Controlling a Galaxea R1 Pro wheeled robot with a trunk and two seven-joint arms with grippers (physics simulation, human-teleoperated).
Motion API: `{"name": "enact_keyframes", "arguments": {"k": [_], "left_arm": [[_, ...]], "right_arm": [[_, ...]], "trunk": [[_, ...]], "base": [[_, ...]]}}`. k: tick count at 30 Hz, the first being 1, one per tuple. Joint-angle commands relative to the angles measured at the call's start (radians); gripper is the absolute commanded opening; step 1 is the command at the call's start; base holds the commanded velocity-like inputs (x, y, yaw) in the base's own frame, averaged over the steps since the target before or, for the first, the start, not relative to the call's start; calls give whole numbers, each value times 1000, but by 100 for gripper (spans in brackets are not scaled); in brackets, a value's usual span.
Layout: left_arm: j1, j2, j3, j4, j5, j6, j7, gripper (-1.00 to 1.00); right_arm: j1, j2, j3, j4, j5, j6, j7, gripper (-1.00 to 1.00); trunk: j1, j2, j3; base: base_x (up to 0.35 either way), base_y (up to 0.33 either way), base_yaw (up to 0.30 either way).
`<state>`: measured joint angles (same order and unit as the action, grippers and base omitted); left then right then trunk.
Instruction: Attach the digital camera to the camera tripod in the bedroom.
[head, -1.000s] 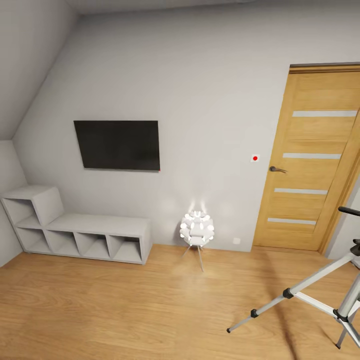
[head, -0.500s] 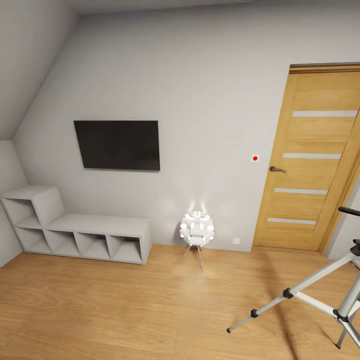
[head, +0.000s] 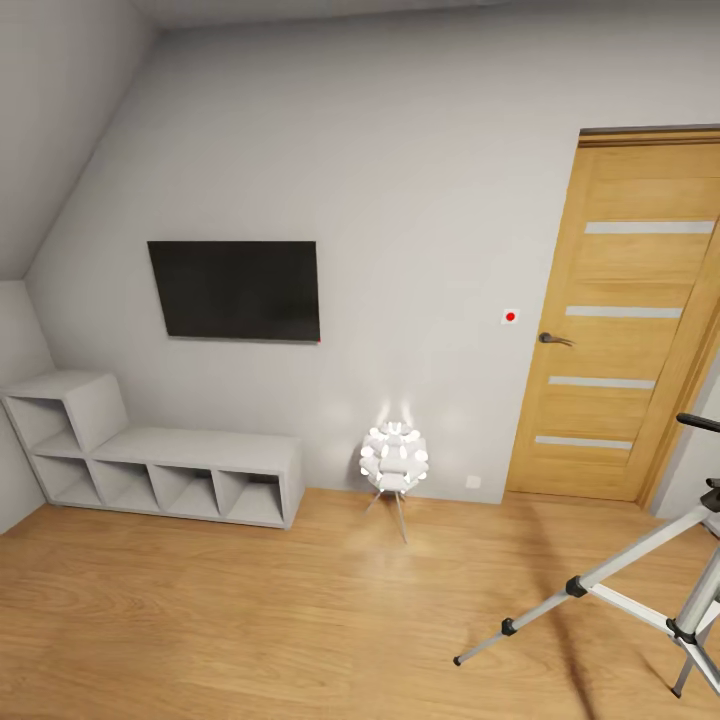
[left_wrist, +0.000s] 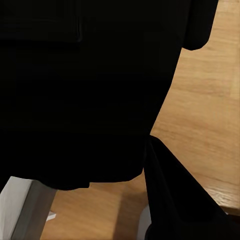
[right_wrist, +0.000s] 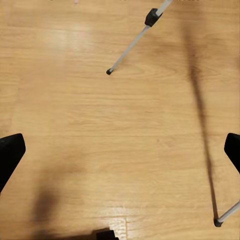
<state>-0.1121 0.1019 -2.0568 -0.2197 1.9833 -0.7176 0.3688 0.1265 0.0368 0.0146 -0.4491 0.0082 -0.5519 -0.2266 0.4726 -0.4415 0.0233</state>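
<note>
The camera tripod (head: 640, 585) stands at the right edge of the head view, silver legs spread on the wood floor, its black pan handle (head: 700, 422) poking in above. In the right wrist view one tripod leg (right_wrist: 131, 44) slants over the floor and a second foot (right_wrist: 218, 221) touches down near the corner. My right gripper (right_wrist: 120, 152) hangs open above bare floor, its black fingertips (right_wrist: 10, 155) far apart. In the left wrist view a large black body, apparently the digital camera (left_wrist: 80, 95), sits right against the lens beside a black finger (left_wrist: 175, 200); the left gripper looks shut on it.
A black wall TV (head: 235, 290) hangs over white cube shelving (head: 160, 465) at the left. A small glowing white lamp (head: 393, 460) on thin legs stands by the wall. A wooden door (head: 620, 320) is behind the tripod. Open floor (head: 250, 620) lies in front.
</note>
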Motion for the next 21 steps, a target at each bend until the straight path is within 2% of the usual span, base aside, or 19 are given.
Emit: {"name": "enact_keyframes", "arguments": {"k": [1,5,11,14,21], "left_arm": [[-1,1,-8,-4,-1,-2,10,-100],[-1,1,-8,-4,-1,-2,10,-100],[-1,1,-8,-4,-1,-2,12,-100],[-1,1,-8,-4,-1,-2,12,-100],[-1,1,-8,-4,-1,-2,12,-100]], "right_arm": [[1,0,2,0,1,-3,-5,100],[1,0,1,1,1,-6,-5,100],[1,0,1,0,1,-8,-5,100],[1,0,1,0,1,-8,-5,100],[1,0,1,0,1,-8,-5,100]], "trunk": [[0,-1,0],[0,-1,0],[-23,41,19],[-23,41,19],[-23,41,20]], "base": [[0,0,0],[0,0,0],[0,0,0],[0,0,-21],[0,0,-197]]}}
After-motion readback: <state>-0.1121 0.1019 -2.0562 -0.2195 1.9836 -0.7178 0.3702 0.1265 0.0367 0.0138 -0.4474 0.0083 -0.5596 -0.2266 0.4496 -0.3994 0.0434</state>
